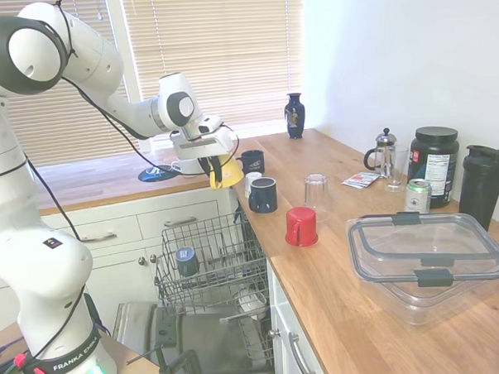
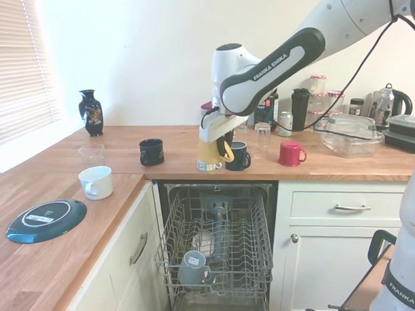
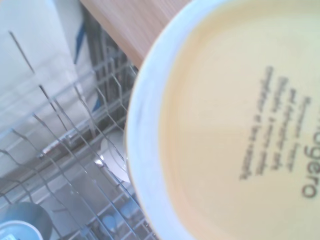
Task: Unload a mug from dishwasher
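In the open dishwasher (image 2: 214,265) below the counter edge, a grey cup (image 2: 192,267) sits upturned in the wire rack (image 1: 205,259). Directly above the dishwasher, at the lip of the wooden countertop (image 1: 379,314), the gripper (image 2: 213,143) is clamped on the yellow mug (image 2: 209,154), held upside down with its rim at the counter's edge; the wrist view shows the mug's printed base. Just beyond the dishwasher, a navy mug (image 2: 239,156) stands beside the yellow one; a red cup (image 2: 290,153) stands further along.
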`<state>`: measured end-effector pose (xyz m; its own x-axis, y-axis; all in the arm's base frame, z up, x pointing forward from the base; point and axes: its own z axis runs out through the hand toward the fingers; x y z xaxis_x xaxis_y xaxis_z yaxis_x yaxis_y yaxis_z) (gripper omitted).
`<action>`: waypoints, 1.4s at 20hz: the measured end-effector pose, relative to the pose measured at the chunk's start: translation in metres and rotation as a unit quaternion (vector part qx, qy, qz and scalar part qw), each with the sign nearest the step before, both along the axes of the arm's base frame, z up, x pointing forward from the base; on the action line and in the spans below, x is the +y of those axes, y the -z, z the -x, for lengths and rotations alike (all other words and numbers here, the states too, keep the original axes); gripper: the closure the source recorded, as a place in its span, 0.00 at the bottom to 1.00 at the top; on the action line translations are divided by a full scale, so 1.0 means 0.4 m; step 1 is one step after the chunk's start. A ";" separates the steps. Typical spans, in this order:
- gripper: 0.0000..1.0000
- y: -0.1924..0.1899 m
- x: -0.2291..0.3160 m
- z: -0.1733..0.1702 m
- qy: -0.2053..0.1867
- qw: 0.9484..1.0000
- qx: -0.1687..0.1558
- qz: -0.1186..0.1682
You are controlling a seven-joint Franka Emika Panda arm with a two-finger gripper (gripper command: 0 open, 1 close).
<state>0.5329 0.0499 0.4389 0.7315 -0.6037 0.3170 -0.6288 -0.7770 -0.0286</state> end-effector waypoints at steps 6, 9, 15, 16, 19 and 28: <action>1.00 -0.042 0.046 -0.082 -0.006 1.000 0.005 0.004; 1.00 -0.039 0.057 -0.117 -0.006 1.000 0.011 0.005; 1.00 -0.026 0.078 -0.179 -0.008 1.000 0.020 0.005; 1.00 -0.026 0.082 -0.190 -0.008 1.000 0.021 0.005; 1.00 -0.023 0.096 -0.230 -0.008 1.000 0.024 0.005; 1.00 0.008 0.100 -0.329 -0.005 0.999 0.033 0.005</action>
